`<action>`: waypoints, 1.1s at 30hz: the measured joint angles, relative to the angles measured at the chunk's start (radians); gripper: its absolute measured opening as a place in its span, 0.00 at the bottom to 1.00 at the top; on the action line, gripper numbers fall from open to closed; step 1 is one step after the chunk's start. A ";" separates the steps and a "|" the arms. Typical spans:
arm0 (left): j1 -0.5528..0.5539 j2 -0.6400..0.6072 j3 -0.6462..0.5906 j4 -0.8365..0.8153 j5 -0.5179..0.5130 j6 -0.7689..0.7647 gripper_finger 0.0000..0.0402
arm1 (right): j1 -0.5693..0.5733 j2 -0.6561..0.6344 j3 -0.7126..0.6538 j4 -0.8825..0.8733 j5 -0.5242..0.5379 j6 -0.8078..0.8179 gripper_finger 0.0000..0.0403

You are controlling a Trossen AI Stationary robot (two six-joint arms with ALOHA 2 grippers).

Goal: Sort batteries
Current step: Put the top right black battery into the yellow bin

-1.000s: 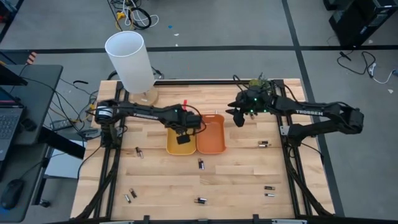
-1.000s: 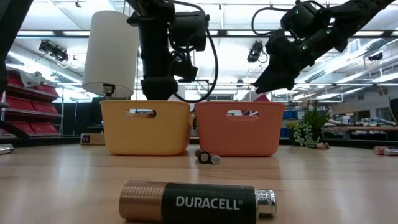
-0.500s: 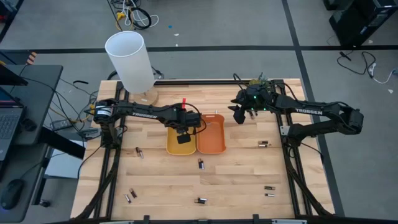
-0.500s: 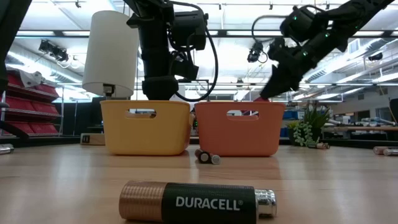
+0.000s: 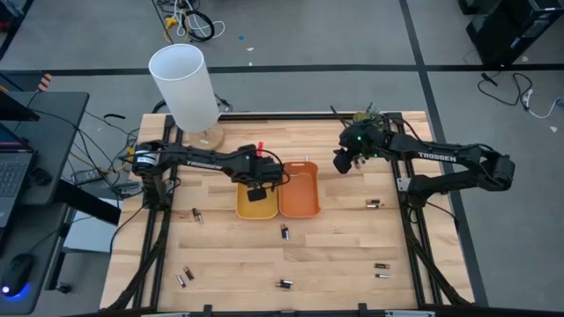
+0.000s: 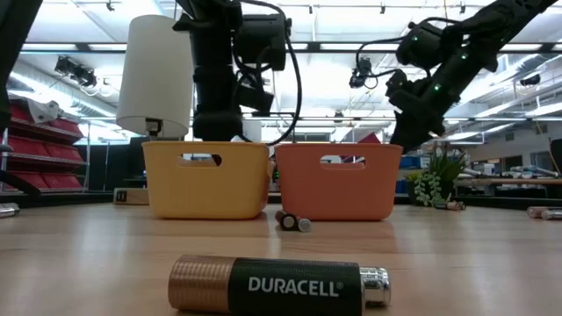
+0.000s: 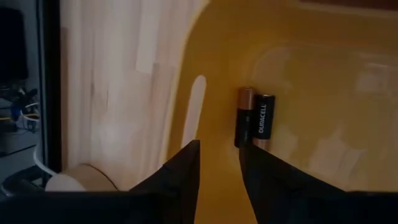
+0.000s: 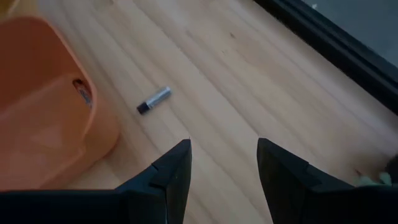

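Overhead, the left gripper (image 5: 257, 188) hangs over the yellow bin (image 5: 243, 204), with the orange bin (image 5: 300, 198) touching that bin's side. Its jaws stand slightly parted, nothing between them. Just ahead of the fingertips (image 7: 186, 163), two Duracell batteries (image 7: 254, 125), copper and black, lie side by side on the yellow bin's floor, apart from both fingers.

The right gripper (image 5: 343, 162) hovers above bare tabletop (image 5: 344, 255), beyond the orange bin's far corner. Jaws apart, empty. Ahead of its fingers (image 8: 175, 169) a silver battery with a dark end (image 8: 153, 99) lies on the wood, just beside the orange bin's wall. Through that bin's handle slot something small and reddish shows; cannot tell what it is.

Loose batteries on the table, all well clear of both sets of jaws:
- two just in front of the two bins (image 5: 285, 232)
- two off toward the left arm's side (image 5: 196, 215)
- a pair near the front left corner (image 5: 184, 277)
- one at front centre (image 5: 283, 283)
- two on the right arm's side by the frame rail (image 5: 374, 203)
- two farther forward on that side (image 5: 382, 270)

From table height, a large Duracell battery (image 6: 278, 284) lies sideways closest to the lens, and two battery ends (image 6: 292, 221) show between the bins' bases. The left arm comes down behind the yellow bin's rim; the right gripper hangs above the orange bin's far edge.

A tall white cylinder (image 5: 184, 86) stands at the table's back left corner.
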 joint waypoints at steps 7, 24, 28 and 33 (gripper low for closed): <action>-0.006 -0.120 0.000 0.039 -0.007 0.064 0.31 | -0.015 0.001 -0.050 -0.032 0.037 0.012 0.42; 0.035 -0.502 -0.276 0.507 -0.085 0.124 0.30 | -0.103 0.003 -0.186 -0.033 0.127 0.068 0.35; 0.068 -0.526 -0.419 0.628 -0.007 0.083 0.30 | -0.103 0.004 -0.195 -0.059 0.126 0.076 0.35; 0.073 -0.526 -0.528 0.766 0.044 0.076 0.30 | -0.103 0.004 -0.195 -0.088 0.113 0.095 0.34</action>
